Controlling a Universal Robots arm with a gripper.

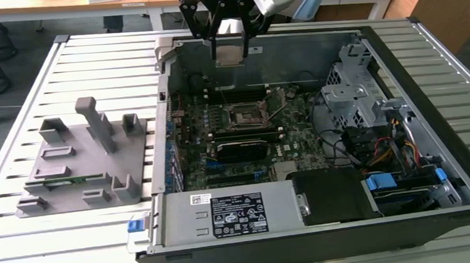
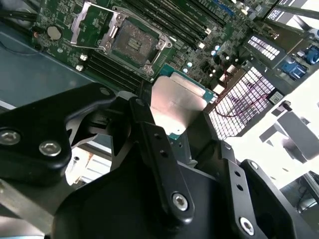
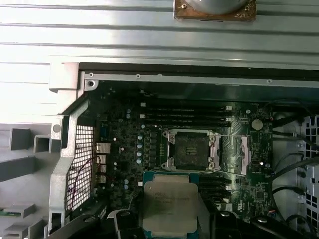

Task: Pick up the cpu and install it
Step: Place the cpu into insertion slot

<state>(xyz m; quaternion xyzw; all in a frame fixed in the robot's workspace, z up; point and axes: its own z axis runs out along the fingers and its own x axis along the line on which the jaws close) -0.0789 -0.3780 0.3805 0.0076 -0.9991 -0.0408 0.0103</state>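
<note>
Well above the socket [image 1: 242, 113], the gripper [image 1: 231, 52] is hanging over the computer case [image 1: 296, 56]. Its fingers [image 2: 159, 149] are clamping the cpu [image 3: 170, 201] by its edges, apart from the socket.

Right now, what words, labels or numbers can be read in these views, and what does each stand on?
Black label on the power supply box: print too small to read.
White sticker on the same box: too small to read.
Faint marks on the chip, on its metal top: blurred, unreadable.
Nothing can be quoted.
</note>
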